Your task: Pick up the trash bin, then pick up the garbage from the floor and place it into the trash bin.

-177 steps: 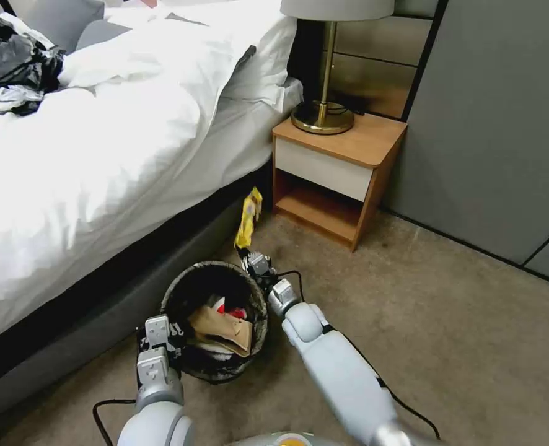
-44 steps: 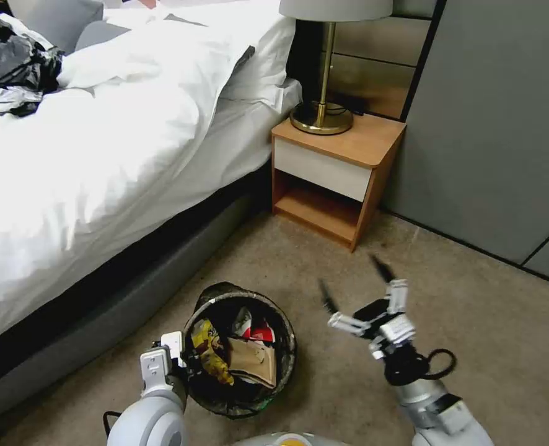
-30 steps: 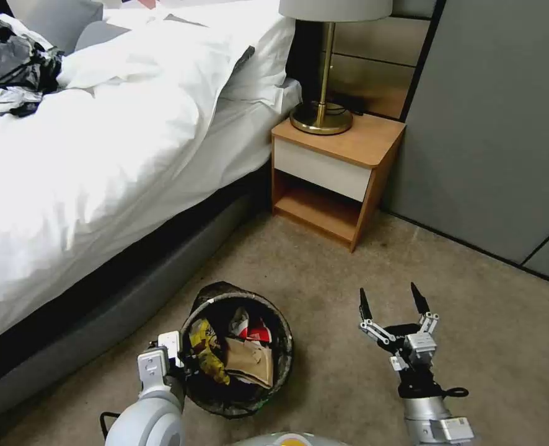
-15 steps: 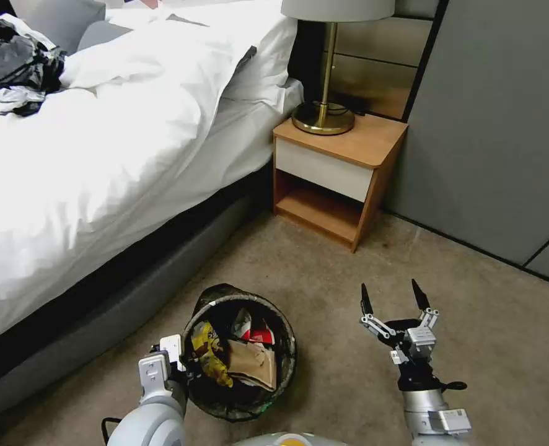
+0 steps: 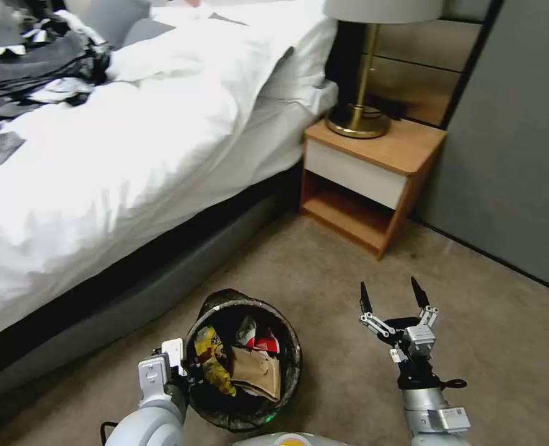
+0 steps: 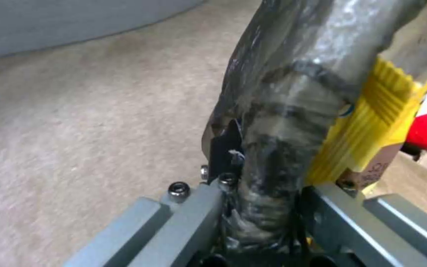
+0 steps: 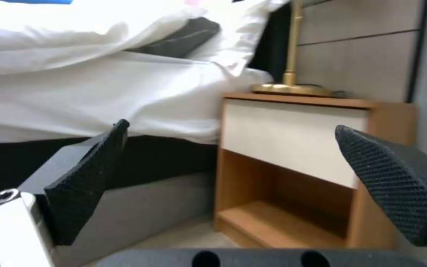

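The trash bin, round and lined with a dark bag, hangs low at the front of the head view. My left gripper is shut on its near-left rim. The left wrist view shows that bagged rim pinched between the fingers. Garbage lies inside: a yellow snack wrapper, a tan paper piece, a red-and-white cup. The yellow wrapper presses against the rim. My right gripper stands open and empty above the carpet to the bin's right; its black fingertips are spread wide.
A bed with a white duvet runs along the left, dark clothes piled at its far end. A wooden nightstand with a brass lamp stands ahead by the grey wall. Bare tan carpet lies between.
The yellow wrapper went from my right gripper into the bin. The right arm then swung right and opened. The camera has just turned left, shifting bed and nightstand rightward.
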Tool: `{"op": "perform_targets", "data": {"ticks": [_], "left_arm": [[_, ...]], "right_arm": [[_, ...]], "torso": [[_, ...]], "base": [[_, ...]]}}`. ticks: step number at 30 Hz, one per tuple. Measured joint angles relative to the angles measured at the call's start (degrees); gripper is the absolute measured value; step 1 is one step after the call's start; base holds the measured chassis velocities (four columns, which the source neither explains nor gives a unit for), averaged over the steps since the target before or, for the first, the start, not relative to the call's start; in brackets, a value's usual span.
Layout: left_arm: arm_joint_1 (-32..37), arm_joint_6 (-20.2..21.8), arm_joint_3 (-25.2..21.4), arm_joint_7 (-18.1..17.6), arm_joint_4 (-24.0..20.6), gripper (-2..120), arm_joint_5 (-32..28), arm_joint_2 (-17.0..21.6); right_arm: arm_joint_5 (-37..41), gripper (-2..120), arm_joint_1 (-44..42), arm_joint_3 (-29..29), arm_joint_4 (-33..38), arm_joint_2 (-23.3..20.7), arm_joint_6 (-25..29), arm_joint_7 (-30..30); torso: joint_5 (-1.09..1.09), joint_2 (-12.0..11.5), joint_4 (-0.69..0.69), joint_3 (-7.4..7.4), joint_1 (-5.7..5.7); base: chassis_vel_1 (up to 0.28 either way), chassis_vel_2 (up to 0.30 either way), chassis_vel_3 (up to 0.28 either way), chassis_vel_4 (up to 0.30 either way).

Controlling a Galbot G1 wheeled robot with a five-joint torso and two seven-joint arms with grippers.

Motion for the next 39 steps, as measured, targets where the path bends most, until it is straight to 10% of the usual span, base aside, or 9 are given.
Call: {"op": "perform_targets", "data": {"ticks": [39], "left_arm": [[3.1, 0.1, -0.4, 0.0, -1.9, 0, -0.7, 0.2]], "right_arm": [[-1.1, 100, -0.1, -1.6, 0.4, -0.1, -0.2, -1.1]], "torso": [[-0.01, 0.0, 0.0, 0.0, 0.0]], "base": [[0.125, 0.125, 0.122, 0.123]]}}
